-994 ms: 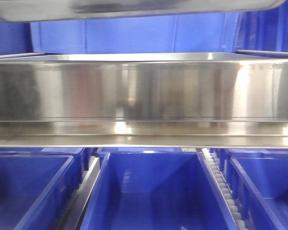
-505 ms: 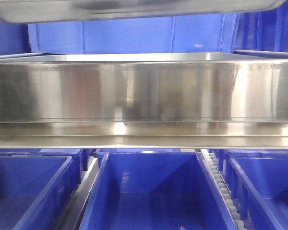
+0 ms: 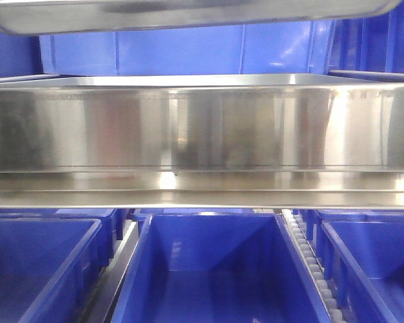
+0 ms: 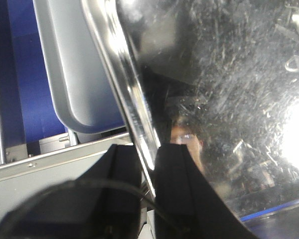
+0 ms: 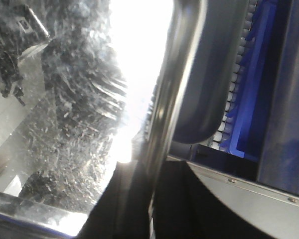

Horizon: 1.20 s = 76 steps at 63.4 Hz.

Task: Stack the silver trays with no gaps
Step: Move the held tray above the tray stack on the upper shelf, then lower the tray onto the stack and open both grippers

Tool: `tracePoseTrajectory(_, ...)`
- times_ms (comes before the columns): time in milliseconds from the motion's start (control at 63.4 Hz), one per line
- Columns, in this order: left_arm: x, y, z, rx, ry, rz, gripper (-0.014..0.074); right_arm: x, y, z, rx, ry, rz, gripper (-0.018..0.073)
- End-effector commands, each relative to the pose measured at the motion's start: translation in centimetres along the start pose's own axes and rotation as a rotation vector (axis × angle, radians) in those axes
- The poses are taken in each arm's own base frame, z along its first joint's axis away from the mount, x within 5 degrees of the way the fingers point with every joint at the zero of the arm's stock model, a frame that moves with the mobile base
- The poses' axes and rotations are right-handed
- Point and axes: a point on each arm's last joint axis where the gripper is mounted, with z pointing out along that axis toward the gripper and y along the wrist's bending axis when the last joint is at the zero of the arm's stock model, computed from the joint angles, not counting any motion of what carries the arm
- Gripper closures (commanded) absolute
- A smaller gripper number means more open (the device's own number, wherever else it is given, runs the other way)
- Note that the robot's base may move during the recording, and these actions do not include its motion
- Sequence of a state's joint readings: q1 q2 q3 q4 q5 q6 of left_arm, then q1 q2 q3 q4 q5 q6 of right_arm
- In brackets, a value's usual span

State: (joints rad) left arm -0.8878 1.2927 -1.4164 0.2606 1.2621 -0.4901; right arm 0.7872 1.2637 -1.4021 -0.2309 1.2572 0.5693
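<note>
- While gripping both ends, holds upper silver tray (image 3: 188,13) above lower silver tray (image 3: 202,128), apart
- Pinches one rim in left end effector (image 4: 147,164), opposite rim in right end effector (image 5: 150,180)
- Rests lower silver tray on shelf rail (image 3: 202,196) above blue bins (image 3: 209,269)

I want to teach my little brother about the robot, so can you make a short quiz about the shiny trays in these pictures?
1. Where is the upper silver tray compared with the lower silver tray?
A) nested inside it
B) held above it, with a gap between them
C) underneath it
2. True or false: the left gripper and the right gripper each clamp the upper silver tray's rim.
3. Fill in the blank: below the steel shelf rail sit ____ plastic bins.

Key: 1 B; 2 true; 3 blue.
</note>
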Motion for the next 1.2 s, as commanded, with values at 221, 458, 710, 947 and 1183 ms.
tracePoseTrajectory(221,-1.8,0.6,-2.4,0.039,-0.123,0.015,0.0644,-1.9,-0.2,-2.3,-0.082,-0.202,0.001,0.0505)
tracePoseTrajectory(458,-6.3,2.5,-1.9,-0.024,-0.189,-0.047,0.0644,-4.9,-2.4,-1.7,-0.011,-0.243,0.103,0.0505)
tracePoseTrajectory(710,-8.8,3.6,3.9,-0.095,-0.071,-0.057,0.0644,-7.5,-2.9,3.2,0.035,-0.162,0.129,0.0505)
tracePoseTrajectory(947,-8.9,3.5,7.6,-0.121,0.044,-0.056,0.0642,-7.8,-2.4,6.6,0.066,-0.078,0.119,0.0498)
tracePoseTrajectory(1183,-8.9,3.4,8.5,-0.089,0.072,-0.042,0.0422,-7.8,-2.4,6.8,0.067,-0.075,0.117,0.0228)
